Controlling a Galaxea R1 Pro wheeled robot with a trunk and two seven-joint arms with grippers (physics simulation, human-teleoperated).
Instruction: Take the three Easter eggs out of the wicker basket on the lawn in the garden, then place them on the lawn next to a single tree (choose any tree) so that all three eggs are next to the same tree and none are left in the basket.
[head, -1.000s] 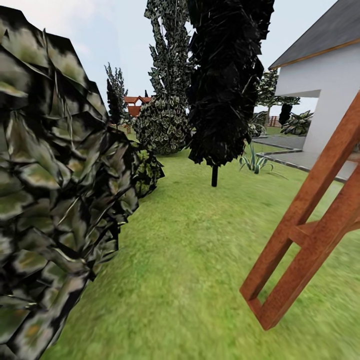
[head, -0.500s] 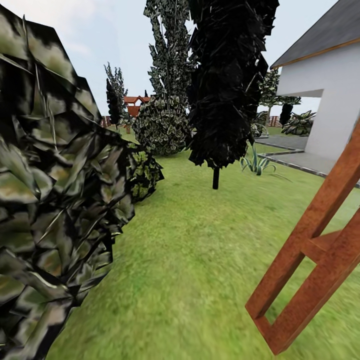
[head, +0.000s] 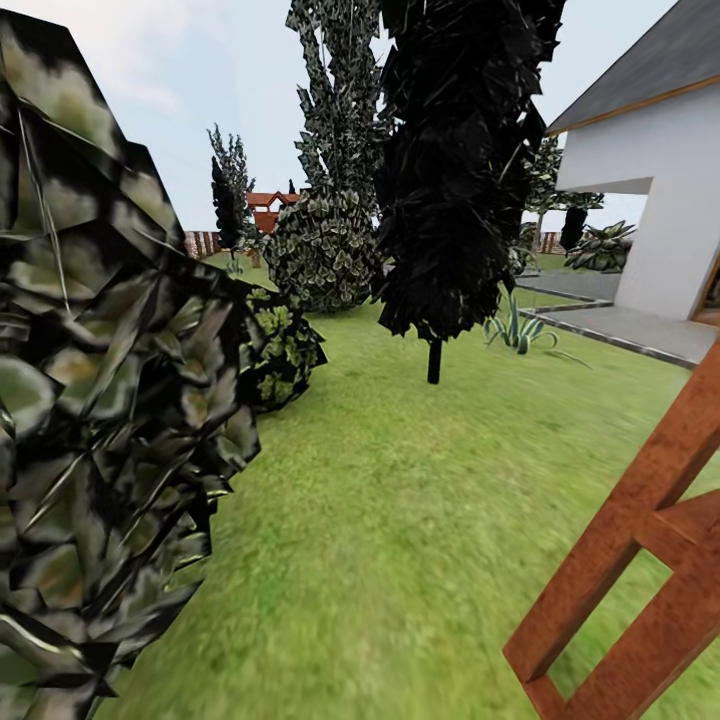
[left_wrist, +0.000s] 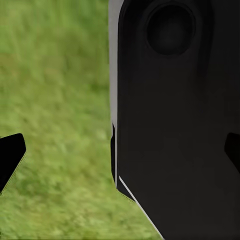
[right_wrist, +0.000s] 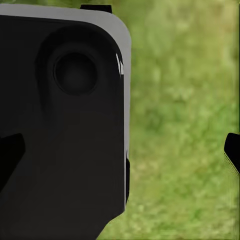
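Note:
The Easter eggs and the wicker basket are out of view. The lawn (head: 400, 520) stretches ahead in the head view. A tree (head: 455, 170) with a dense dark crown and a thin dark trunk (head: 434, 362) stands on the grass in the middle distance. A taller tree (head: 340, 90) rises behind it. In the left wrist view my left gripper (left_wrist: 120, 155) is open, its dark fingertips (left_wrist: 10, 157) at the picture's edges, over grass and a black part of the robot. My right gripper (right_wrist: 120, 155) is open likewise, holding nothing.
A big leafy bush (head: 100, 400) crowds the left, close by, with a smaller bush (head: 285, 350) beyond it and a round bush (head: 325, 250) further back. A red-brown wooden frame (head: 640, 560) leans at the lower right. A white house (head: 660, 200) and grey paving (head: 640, 330) lie at the far right.
The whole head view has shifted: the left bush fills slightly less of the view and the wooden frame has slid toward the lower right corner, so the camera has moved. The grippers' earlier state is not shown.

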